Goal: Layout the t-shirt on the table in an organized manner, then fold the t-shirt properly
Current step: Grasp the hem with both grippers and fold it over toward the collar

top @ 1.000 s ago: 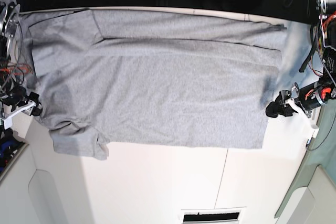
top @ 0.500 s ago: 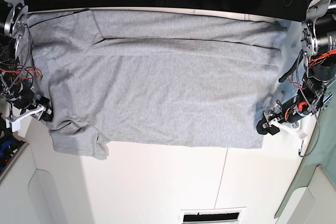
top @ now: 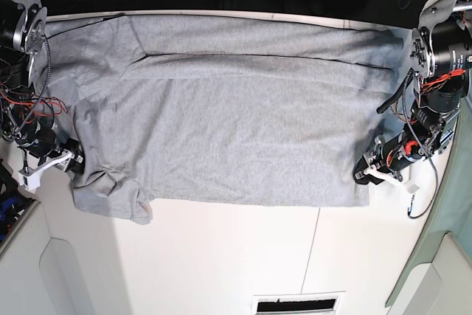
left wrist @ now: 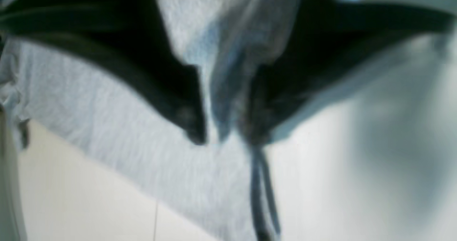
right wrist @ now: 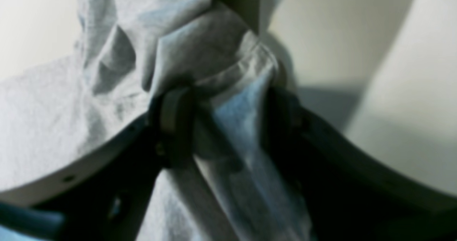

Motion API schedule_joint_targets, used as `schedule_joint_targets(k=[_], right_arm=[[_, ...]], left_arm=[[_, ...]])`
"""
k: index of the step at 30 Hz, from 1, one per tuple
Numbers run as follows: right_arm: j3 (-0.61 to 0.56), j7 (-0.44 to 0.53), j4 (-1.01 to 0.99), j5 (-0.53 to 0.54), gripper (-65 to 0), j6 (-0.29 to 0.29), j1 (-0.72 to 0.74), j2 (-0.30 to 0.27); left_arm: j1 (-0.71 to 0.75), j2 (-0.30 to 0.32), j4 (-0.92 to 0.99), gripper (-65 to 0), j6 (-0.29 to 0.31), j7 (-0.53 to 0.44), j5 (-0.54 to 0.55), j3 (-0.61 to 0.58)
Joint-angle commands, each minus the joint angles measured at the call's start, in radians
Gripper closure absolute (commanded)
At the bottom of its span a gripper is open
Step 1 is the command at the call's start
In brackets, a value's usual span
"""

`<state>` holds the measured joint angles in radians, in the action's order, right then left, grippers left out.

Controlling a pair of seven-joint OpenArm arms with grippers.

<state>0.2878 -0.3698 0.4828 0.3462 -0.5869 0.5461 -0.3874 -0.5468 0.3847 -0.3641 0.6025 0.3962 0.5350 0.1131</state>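
Note:
The grey t-shirt (top: pixel 236 108) lies spread flat across the white table (top: pixel 221 256), no print showing. In the base view my left gripper (top: pixel 363 173) sits at the shirt's lower right hem corner. In the left wrist view its dark fingers (left wrist: pixel 189 126) straddle a fold of the t-shirt (left wrist: pixel 107 119), and the left gripper (left wrist: pixel 223 139) is closing on it. My right gripper (top: pixel 74 164) is at the shirt's left edge above the near sleeve. The right wrist view shows the right gripper (right wrist: pixel 228 126) closing on bunched t-shirt (right wrist: pixel 53 119) cloth that fills the gap between its jaws.
A thin dark seam (top: pixel 313 241) crosses the tabletop in front of the shirt. A black slot (top: pixel 299 305) sits at the near edge. Green cloth (top: pixel 450 256) hangs off the right side. Cables and arm bodies crowd both ends.
Both grippers have moved inward onto the shirt's side edges. The left jaws have narrowed on the hem corner, and the right jaws are closing on the cloth by the sleeve.

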Motion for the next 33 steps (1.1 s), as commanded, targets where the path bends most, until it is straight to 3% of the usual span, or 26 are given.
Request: schedule_joint_targets(k=[1,2,3,5,11,16,25,33], right_arm=[[0.002,0.006,0.017,0.005,-24.4,-0.005,0.022,-0.011],[0.002,0.007,0.018,0.006,-18.8,-0.004,0.022,-0.011],[0.002,0.008,0.019,0.006,-12.4,-0.004,0.022,-0.011],[0.002,0.011,0.028,0.006,0.0,-0.004,0.022,-0.012],[0.002,-0.04,0.109,0.014,0.0,-0.004,0.021,-0.045],[0.003,-0.143,0.262,0.127,0.0,-0.004,-0.05,-0.111],[0.012,-0.161,0.466,0.224,0.0,-0.003,-0.256,-0.209],[0.098,-0.161,0.498,0.238,0.0,0.016,-0.389,-0.208]], left_arm=[[-0.019,0.009,-0.004,-4.5,0.023,0.018,-0.01,0.0],[-0.019,0.009,-0.004,0.0,0.052,0.018,-0.01,0.0],[-0.019,0.009,-0.006,0.0,0.093,0.019,-0.009,0.0],[-0.018,0.009,-0.019,0.0,0.096,0.044,-0.005,0.0],[-0.015,0.024,-0.132,0.0,0.096,0.277,0.188,-0.001],[0.036,0.071,-0.258,0.0,0.096,0.454,0.346,-0.003],[0.278,0.177,-0.648,0.0,0.096,0.551,0.513,-0.003],[0.401,0.213,-0.767,0.0,0.096,0.549,0.539,-0.003]])
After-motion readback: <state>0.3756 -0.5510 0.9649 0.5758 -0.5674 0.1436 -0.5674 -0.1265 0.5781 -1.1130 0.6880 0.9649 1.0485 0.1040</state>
